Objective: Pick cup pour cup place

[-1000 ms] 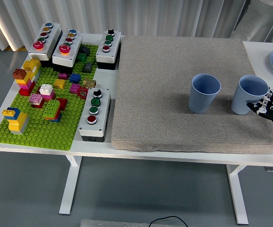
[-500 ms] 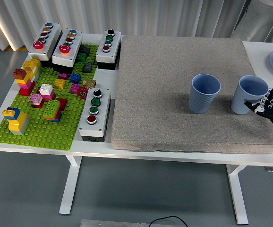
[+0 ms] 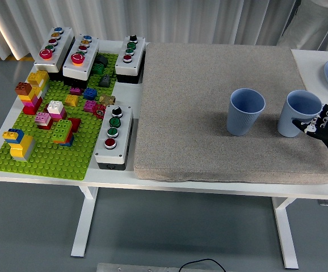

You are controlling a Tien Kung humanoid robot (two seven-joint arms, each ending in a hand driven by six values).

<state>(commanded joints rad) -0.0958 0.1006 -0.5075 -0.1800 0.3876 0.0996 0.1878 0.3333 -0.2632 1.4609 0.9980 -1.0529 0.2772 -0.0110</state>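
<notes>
at the same height as before, the right robot hand now touches the right cup.

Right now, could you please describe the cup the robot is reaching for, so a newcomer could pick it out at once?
Start at the grey mat covering the table's right half. Two pale blue ribbed cups stand near its right end; the target is the right cup, closest to the mat's right edge. Unlike the left cup, which stands alone, it has the robot's black right hand at its side.
</notes>
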